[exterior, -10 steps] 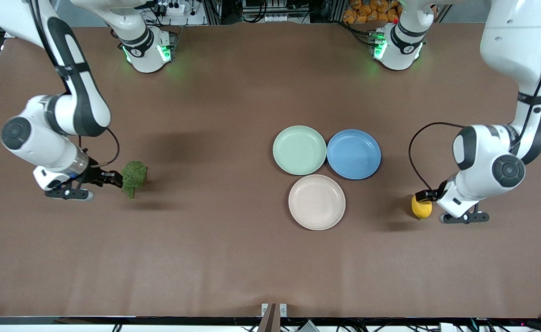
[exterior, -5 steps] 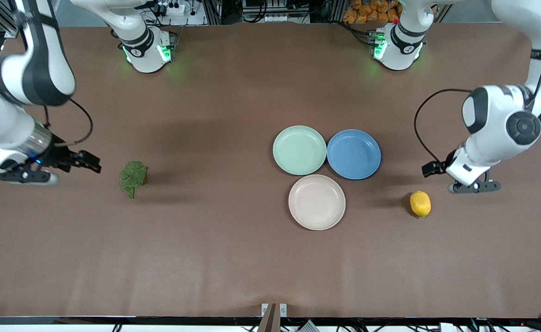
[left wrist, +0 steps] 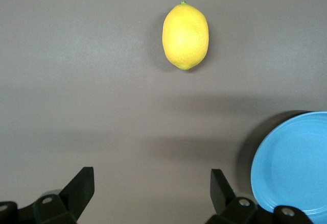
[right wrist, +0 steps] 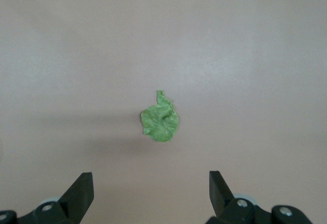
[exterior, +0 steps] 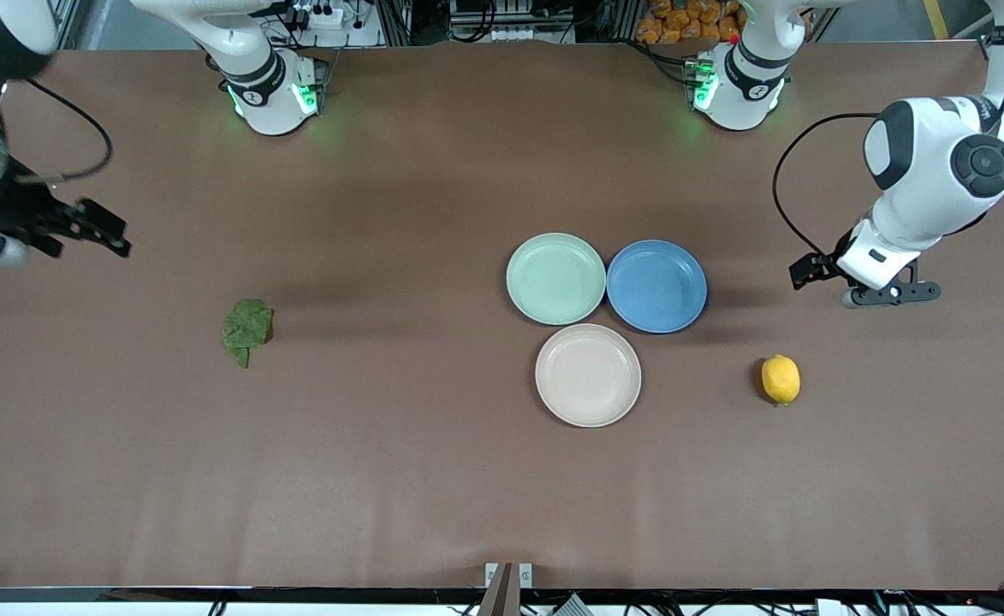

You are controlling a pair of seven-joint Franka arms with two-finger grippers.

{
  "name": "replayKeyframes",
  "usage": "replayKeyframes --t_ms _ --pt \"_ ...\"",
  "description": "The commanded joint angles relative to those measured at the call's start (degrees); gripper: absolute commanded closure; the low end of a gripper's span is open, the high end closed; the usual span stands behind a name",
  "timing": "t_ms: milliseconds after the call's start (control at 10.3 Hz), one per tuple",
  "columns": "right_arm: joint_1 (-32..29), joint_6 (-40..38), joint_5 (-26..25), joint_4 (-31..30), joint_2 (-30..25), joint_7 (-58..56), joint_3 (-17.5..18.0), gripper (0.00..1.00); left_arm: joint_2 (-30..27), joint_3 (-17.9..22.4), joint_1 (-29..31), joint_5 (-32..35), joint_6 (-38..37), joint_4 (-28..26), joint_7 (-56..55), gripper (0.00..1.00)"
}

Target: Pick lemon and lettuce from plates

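right gripper (exterior: 108, 238) partly cut off

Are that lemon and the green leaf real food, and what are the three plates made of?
The lemon looks plastic: even yellow, smooth matte skin, though real cannot be ruled out. The lettuce seems stiff and crinkled, likely fabric or plastic. The mint plate, beige plate and blue plate look like matte moulded plastic with soft, uniform colour.

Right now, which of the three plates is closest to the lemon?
The blue plate, just ahead of the beige plate; the mint plate is farthest from the lemon, which lies on the table.
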Motion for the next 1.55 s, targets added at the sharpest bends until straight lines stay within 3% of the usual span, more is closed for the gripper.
replayKeyframes --t_ms 0,290,774,968,1452 --pt "0.1 -5.3 -0.7 5.4 0.7 -3.1 -0.9 0.00 -1.4 -0.5 0.2 -0.8 -0.1 3.8 0.1 0.00" --pt "-0.1 -10.6 -0.4 10.1 0.8 -3.1 -0.9 0.00 -1.2 -2.4 0.1 -0.8 -12.7 17.1 -1.4 0.00" --pt "-0.1 -11.3 -0.2 11.1 0.8 -2.7 -1.0 0.00 -0.7 -2.6 -0.1 -2.2 -36.9 39.2 -1.3 0.00" --pt "-0.2 -12.7 -0.1 12.0 0.9 -2.7 -0.7 0.00 -0.3 -2.6 -0.1 -3.1 -41.5 43.8 -0.8 0.00" --pt "-1.5 -13.7 0.0 12.1 0.5 -2.8 0.3 0.00 -0.5 -2.6 0.0 -2.4 -42.3 44.5 -0.7 0.00"
